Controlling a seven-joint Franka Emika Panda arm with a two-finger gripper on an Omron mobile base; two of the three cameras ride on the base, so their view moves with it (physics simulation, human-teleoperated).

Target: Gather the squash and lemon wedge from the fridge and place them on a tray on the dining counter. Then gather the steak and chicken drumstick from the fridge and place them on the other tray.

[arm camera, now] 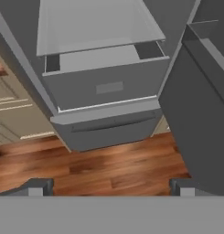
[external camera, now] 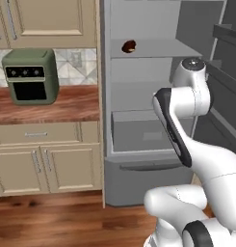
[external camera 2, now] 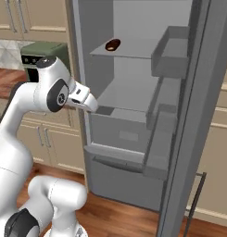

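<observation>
The fridge [external camera: 138, 159] stands open in front of me, its grey shelves mostly bare. A small dark reddish-brown piece of meat [external camera: 129, 46] [external camera 2: 112, 45] lies on the upper shelf; I cannot tell whether it is the steak or the chicken drumstick. My gripper [arm camera: 111, 186] is open with nothing between its fingers. It hangs in front of the fridge, well below that shelf, and looks down at the lower drawer [arm camera: 106, 82] and the floor. The squash, lemon wedge, both trays and the dining counter are out of view.
The open fridge door [external camera 2: 189, 115] with its grey bins [external camera 2: 170, 60] stands close on the right. A green countertop oven [external camera: 30, 76] sits on the wooden counter [external camera: 66, 108] to the left, above beige cabinets [external camera: 47, 164]. Wood floor [arm camera: 109, 169] lies below.
</observation>
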